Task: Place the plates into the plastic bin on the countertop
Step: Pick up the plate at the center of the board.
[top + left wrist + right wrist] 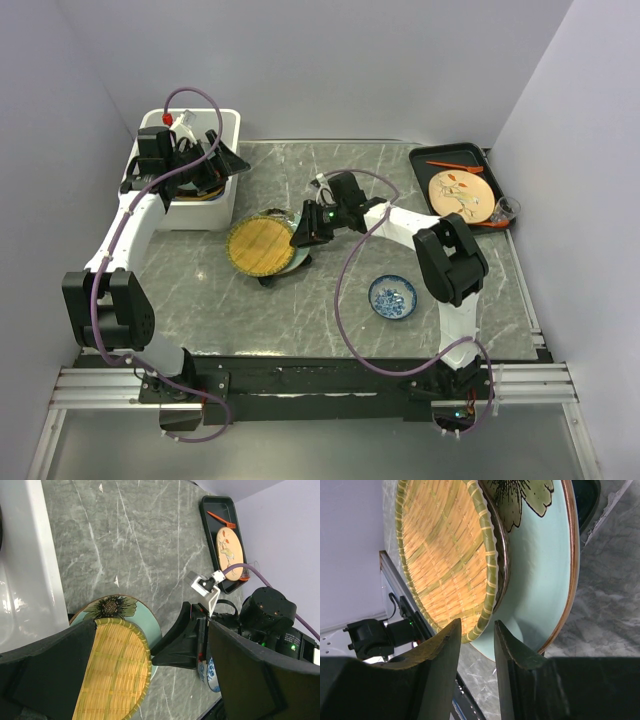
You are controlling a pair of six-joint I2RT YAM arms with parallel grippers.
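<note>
Right end effector [493, 642]: fingers a little apart with a narrow gap, nothing clamped between them. It sits low at the right edge of the plate stack. The tips are right at the rim of the top plate; can't tell if they touch it.

Top of stack is a yellow woven-pattern plate [445, 555]: round, basket-weave texture, green-yellow braided rim. It sits off-centre on a pale green floral plate [540, 570], which is wider, with a brown edge and a dark flower print showing past the woven rim. A dark plate [584, 497] peeks out underneath, shape unclear. The stack lies flat on the table [330, 320], grey marble-look with white veins, about mid-table, just right of and nearer than the plastic bin [190, 222].

Left end effector [215, 160]: fingers spread wide, holding nothing, hanging above the bin.

Bin: white rectangular tub with a rounded rim, at the far left corner of the table against the wall. Its contents are mostly hidden by the arm.

A small blue-and-white dish [393, 296] sits near right, apart from the stack. A black tray [440, 155] at far right carries a tan plate [460, 192] and an orange fork [455, 167].
</note>
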